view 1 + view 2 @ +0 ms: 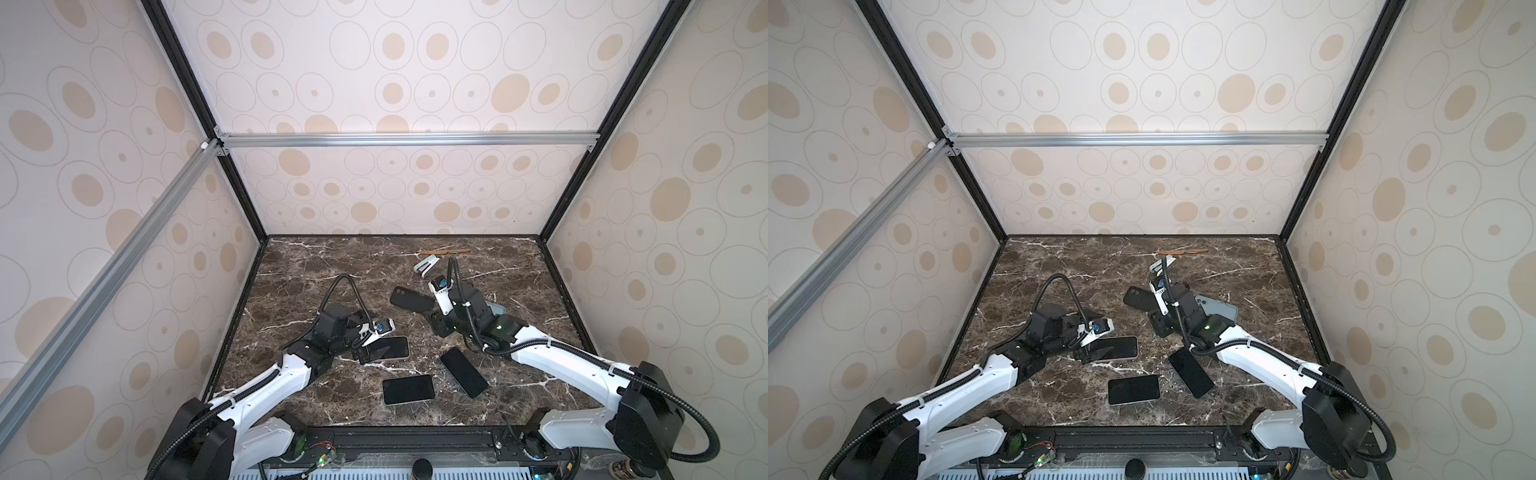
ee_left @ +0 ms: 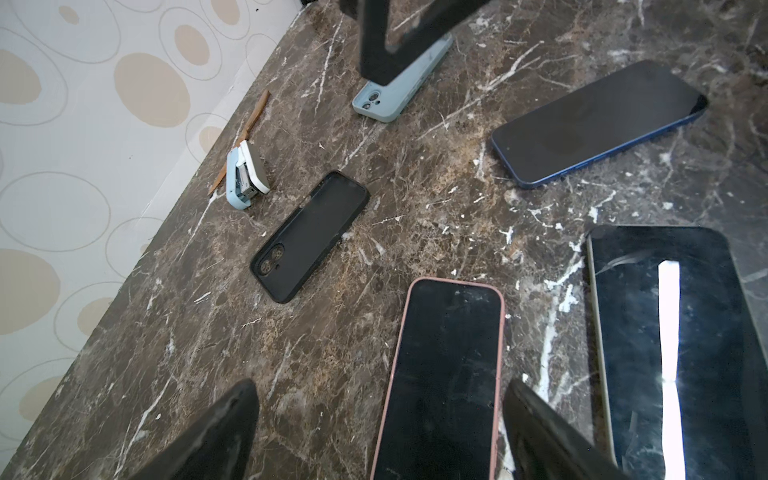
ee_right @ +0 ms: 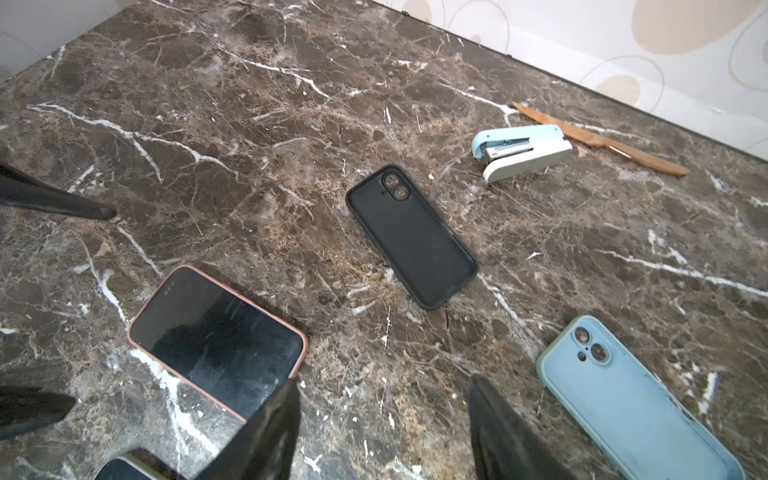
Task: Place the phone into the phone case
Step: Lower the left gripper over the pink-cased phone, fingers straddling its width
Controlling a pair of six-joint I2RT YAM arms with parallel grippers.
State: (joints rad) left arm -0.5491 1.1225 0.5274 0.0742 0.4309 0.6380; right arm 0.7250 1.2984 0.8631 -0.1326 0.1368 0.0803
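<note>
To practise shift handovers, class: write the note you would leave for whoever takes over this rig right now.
Left gripper open, well above the pink-cased phone, which lies flat.
Right gripper open, empty.
Done: that phone sits in its case.
To do: the black case lies empty; the dark blue phone and the pale-edged phone lie bare near the front.
Light blue case lies back up; contents unclear.

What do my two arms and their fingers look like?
White shells, black joints and black corrugated cables on the left arm and right arm. Matte black tapered fingers on the left gripper and right gripper. Green light on the right arm.
</note>
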